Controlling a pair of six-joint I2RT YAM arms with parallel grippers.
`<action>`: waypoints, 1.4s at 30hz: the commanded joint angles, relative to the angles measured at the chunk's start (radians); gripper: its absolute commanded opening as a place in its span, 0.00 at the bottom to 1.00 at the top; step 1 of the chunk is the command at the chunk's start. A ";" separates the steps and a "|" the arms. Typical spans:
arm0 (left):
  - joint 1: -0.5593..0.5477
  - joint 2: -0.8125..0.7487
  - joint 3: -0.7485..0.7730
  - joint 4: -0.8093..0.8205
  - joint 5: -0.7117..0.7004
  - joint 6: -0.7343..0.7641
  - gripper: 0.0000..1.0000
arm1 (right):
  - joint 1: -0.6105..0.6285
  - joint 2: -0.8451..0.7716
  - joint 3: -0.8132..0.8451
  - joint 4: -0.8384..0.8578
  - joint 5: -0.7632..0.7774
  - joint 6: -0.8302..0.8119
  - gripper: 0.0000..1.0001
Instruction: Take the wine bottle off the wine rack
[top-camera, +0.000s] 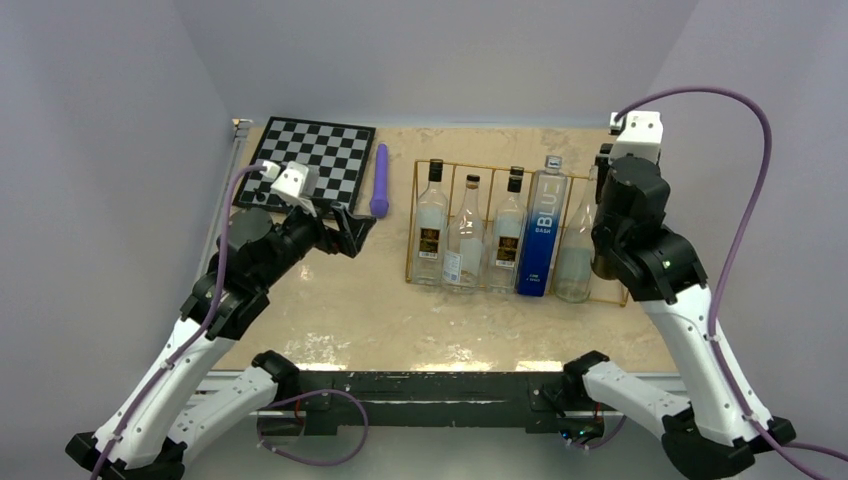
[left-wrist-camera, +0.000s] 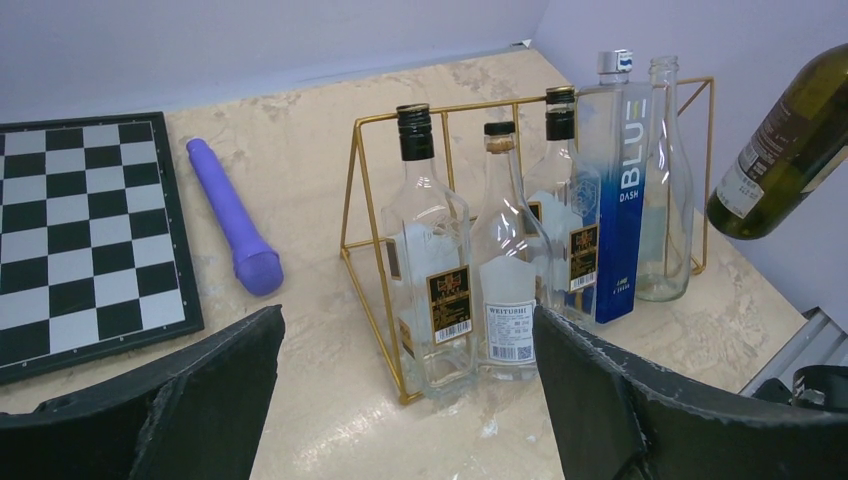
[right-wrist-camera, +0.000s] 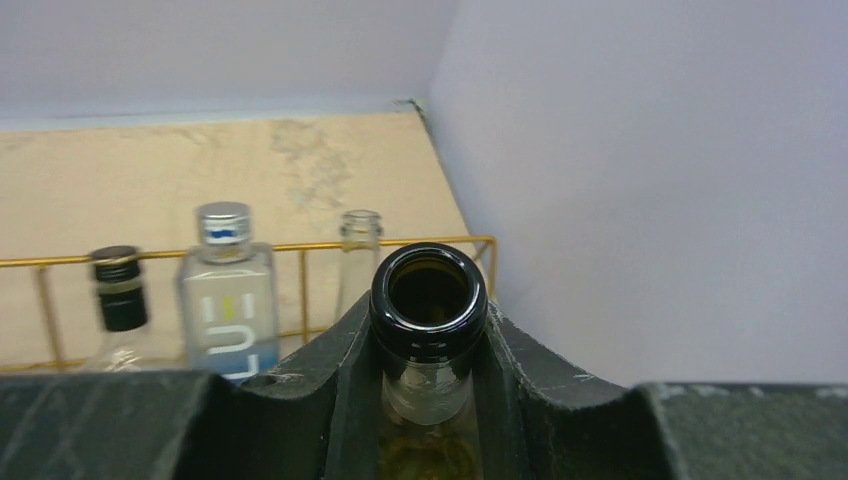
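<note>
The wine bottle (right-wrist-camera: 428, 300), dark green glass with an open mouth, is gripped by its neck in my right gripper (right-wrist-camera: 428, 345). In the left wrist view the wine bottle (left-wrist-camera: 790, 140) hangs tilted in the air, above and right of the wine rack's right end. The gold wire wine rack (top-camera: 420, 225) holds several other bottles: three clear ones with black caps, a blue "BLU" bottle (top-camera: 540, 230) and a clear open one (top-camera: 578, 250). In the top view my right wrist (top-camera: 630, 195) hides the wine bottle. My left gripper (top-camera: 350, 232) is open and empty, left of the rack.
A black-and-white chessboard (top-camera: 310, 160) lies at the back left with a purple cylinder (top-camera: 380, 180) beside it. The grey side wall (right-wrist-camera: 650, 180) stands close behind the rack's right end. The table's right edge (left-wrist-camera: 800, 330) is near the rack.
</note>
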 joint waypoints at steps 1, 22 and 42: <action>-0.006 -0.033 -0.022 0.059 -0.002 0.008 0.97 | 0.100 -0.057 0.070 0.039 -0.147 -0.033 0.00; -0.007 -0.363 -0.174 0.165 -0.409 0.029 0.93 | 0.391 0.236 0.095 0.721 -1.121 0.189 0.00; -0.008 -0.500 -0.224 0.192 -0.598 0.015 0.96 | 0.483 0.840 0.320 1.083 -1.129 0.062 0.00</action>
